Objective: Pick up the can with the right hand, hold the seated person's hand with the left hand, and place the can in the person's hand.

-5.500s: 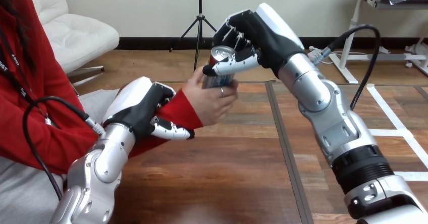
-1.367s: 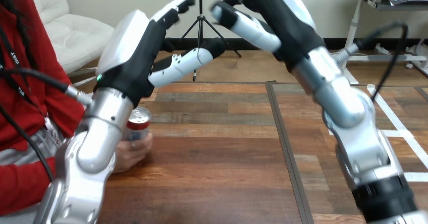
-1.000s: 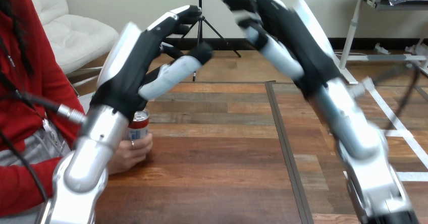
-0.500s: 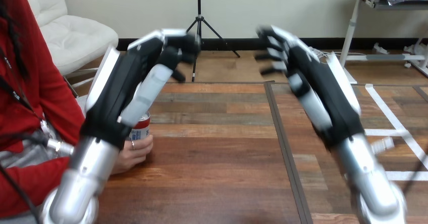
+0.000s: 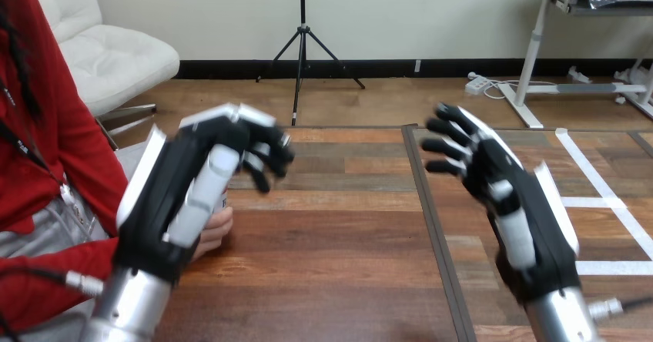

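Note:
The can (image 5: 225, 200) stands on the wooden table (image 5: 346, 242) at the left, held by the person's hand (image 5: 214, 230). Just a sliver of it shows past my left hand. My left hand (image 5: 192, 192) hovers in front of the can, palm turned inward, fingers loosely bent and holding nothing; it is apart from the person's hand. My right hand (image 5: 512, 203) hangs over the right half of the table, fingers spread and empty, far from the can.
The person sits at the table's left side, a red sleeve (image 5: 46, 280) resting near the front left corner. A dark seam (image 5: 430, 226) runs front to back through the tabletop between my two hands.
Both my arms have come up from a lower pose. The can stays on the table in the person's hand.

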Motion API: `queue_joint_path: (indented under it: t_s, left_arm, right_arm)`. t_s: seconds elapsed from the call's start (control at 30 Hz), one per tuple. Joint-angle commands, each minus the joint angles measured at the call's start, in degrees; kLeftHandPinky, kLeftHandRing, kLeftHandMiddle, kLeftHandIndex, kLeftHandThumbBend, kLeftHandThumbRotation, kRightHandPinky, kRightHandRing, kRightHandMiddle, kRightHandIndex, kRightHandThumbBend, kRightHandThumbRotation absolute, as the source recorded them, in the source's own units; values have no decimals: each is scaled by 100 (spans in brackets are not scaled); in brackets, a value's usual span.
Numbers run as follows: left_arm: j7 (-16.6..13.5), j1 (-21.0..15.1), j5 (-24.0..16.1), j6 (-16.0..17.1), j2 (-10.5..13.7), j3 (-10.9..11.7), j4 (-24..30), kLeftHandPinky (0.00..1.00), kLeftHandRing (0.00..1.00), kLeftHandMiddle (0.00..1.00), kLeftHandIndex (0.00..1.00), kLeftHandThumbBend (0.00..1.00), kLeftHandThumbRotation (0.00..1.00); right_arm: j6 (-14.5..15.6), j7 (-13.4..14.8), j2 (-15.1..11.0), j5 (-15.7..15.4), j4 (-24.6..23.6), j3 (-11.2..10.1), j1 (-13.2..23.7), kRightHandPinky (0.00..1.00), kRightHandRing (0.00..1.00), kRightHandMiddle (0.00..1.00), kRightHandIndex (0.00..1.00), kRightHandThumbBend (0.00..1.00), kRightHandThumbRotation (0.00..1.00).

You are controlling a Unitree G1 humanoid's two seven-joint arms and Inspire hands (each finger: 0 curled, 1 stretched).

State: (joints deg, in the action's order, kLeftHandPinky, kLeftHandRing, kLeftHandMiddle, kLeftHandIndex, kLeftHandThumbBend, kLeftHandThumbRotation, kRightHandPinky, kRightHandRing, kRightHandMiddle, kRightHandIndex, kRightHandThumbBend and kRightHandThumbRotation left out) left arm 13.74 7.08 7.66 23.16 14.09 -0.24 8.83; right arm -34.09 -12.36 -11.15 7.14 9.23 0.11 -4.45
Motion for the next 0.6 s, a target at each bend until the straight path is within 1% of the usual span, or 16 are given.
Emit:
queue_joint_path:
  t_s: [0.0, 0.13, 0.23, 0.3, 0.43, 0.57]
  left_arm:
    - [-48, 75, 170, 198, -203, 117, 115, 33, 49, 55, 52, 50, 86]
    - [-46, 222, 295, 64, -283, 123, 126, 35, 55, 61, 57, 50, 85]
    - [-36, 287, 385, 1, -342, 134, 124, 40, 63, 66, 62, 52, 86]
    - [-35, 308, 412, 3, -373, 140, 117, 45, 68, 70, 66, 54, 86]
    - [-40, 295, 355, 143, -428, 164, -7, 51, 73, 74, 71, 54, 86]
    - [-94, 294, 258, 151, -485, 191, -15, 59, 78, 77, 75, 55, 87]
  right_arm:
    - [-159, 46, 160, 172, -492, -101, 26, 85, 89, 91, 91, 97, 100]
    - [-146, 55, 230, 228, -557, -123, -145, 88, 91, 93, 92, 98, 100]
    - [-173, 24, 245, 262, -558, -131, -220, 90, 93, 94, 92, 98, 100]
    - [-175, 2, 252, 279, -558, -139, -249, 92, 93, 94, 92, 98, 100]
    - [-137, -79, 246, 334, -551, -144, -337, 92, 93, 93, 92, 98, 100]
    - [-91, -156, 215, 364, -545, -152, -410, 91, 92, 93, 91, 97, 100]
